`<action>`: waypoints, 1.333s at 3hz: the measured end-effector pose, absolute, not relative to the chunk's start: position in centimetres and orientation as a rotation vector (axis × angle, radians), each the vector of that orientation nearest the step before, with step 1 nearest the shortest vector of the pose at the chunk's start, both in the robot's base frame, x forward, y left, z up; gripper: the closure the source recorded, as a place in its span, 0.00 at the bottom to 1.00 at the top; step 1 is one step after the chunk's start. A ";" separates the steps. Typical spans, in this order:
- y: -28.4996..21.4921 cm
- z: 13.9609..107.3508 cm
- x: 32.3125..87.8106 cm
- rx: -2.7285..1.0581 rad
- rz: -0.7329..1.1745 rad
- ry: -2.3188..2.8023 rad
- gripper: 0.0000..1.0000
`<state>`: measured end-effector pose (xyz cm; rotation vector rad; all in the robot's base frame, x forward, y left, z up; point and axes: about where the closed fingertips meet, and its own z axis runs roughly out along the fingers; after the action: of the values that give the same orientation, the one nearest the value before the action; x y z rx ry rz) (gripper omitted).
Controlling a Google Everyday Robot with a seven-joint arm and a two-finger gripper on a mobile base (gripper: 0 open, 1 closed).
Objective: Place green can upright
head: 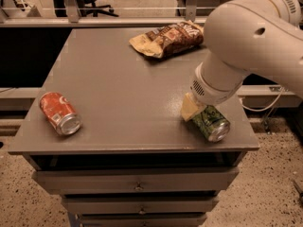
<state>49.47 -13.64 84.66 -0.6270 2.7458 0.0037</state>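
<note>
The green can point(213, 124) lies on its side near the front right corner of the table point(118, 89), one silver end toward the camera, so it has not yet been stood up. The hand point(195, 110) is low at the can's far end, touching it, but I cannot tell whether it is clamped on. Left, I judge: a sure grip, tipping it onto its base, and release.

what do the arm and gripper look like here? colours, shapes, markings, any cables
Arm: bulky off-white rounded shells, a small dark round dot on the upper segment, slotted vents on the wrist collar. No cables on it visible. Gripper: pale yellow, wedge-shaped where it shows, at the grey table's front-right beside the small green aluminium soda can.
</note>
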 end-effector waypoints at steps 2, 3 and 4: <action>-13.2 90.3 53.3 -0.687 0.155 2.439 1.00; -12.7 92.9 55.7 -0.674 0.313 2.248 1.00; -12.0 94.8 57.1 -0.653 0.506 2.081 1.00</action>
<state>57.13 -12.04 94.84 -0.6533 2.0814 0.5057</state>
